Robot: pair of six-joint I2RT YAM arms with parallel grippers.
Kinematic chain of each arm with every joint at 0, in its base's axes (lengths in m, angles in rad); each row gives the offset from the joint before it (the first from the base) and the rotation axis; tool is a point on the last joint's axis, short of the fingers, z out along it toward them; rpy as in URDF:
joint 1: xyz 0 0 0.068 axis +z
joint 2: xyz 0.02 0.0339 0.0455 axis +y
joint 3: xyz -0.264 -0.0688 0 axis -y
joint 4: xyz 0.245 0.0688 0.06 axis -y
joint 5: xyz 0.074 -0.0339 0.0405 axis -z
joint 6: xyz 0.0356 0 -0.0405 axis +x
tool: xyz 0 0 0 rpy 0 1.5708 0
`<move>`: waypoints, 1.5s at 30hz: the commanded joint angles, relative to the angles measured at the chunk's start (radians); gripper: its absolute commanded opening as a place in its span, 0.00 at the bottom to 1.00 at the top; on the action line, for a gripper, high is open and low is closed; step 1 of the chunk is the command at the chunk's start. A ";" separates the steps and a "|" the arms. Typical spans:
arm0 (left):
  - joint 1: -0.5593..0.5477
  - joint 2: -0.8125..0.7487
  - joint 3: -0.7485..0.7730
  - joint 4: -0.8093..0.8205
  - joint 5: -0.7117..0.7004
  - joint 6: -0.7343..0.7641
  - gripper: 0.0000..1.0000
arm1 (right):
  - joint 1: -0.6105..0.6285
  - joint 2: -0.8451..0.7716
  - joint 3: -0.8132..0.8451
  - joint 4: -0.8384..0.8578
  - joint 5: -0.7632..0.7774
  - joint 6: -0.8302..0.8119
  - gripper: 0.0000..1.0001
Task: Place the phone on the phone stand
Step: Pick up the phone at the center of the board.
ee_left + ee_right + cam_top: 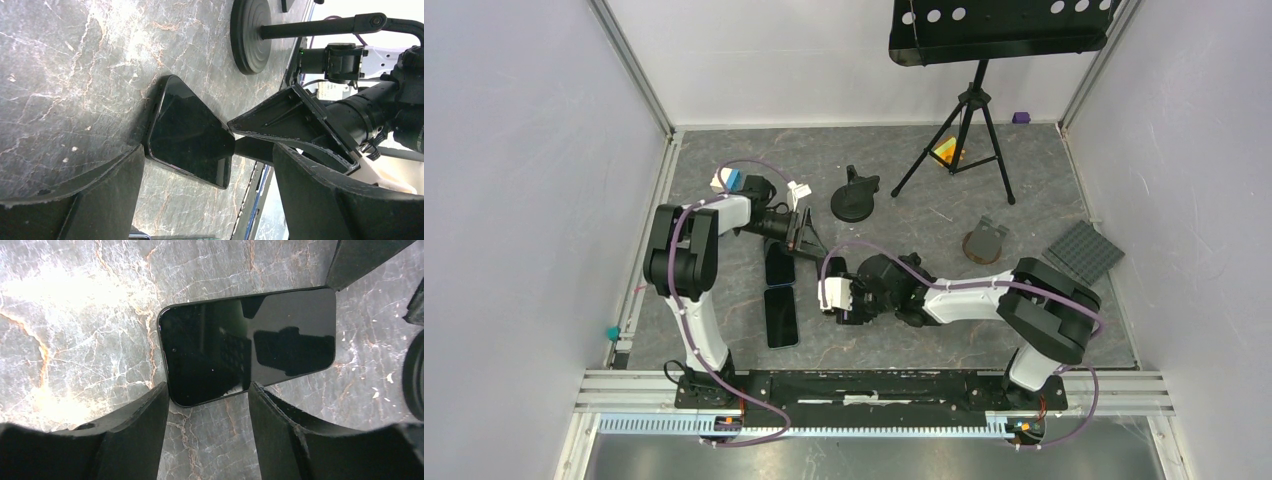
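Two black phones lie flat, end to end, on the marble table: a far one [779, 264] and a near one [781, 316]. A third black phone lies beside the far phone. My left gripper [801, 231] is open right at this phone. In the left wrist view my right gripper is just ahead of the right finger [340, 200], at the edge of the third phone. My right gripper [826, 297] is open and empty. In its wrist view the fingertips [207, 390] reach the edge of the third phone.
A black round-based phone stand is behind the third phone and also shows in the left wrist view [255, 35]. A music stand tripod [964, 130] is at the back. A round brown piece [984, 243] and a dark gridded plate [1083, 251] lie to the right.
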 commanded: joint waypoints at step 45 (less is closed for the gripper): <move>-0.111 -0.193 -0.298 0.368 -0.308 -0.425 0.82 | -0.071 0.115 0.193 -0.271 0.083 0.017 0.40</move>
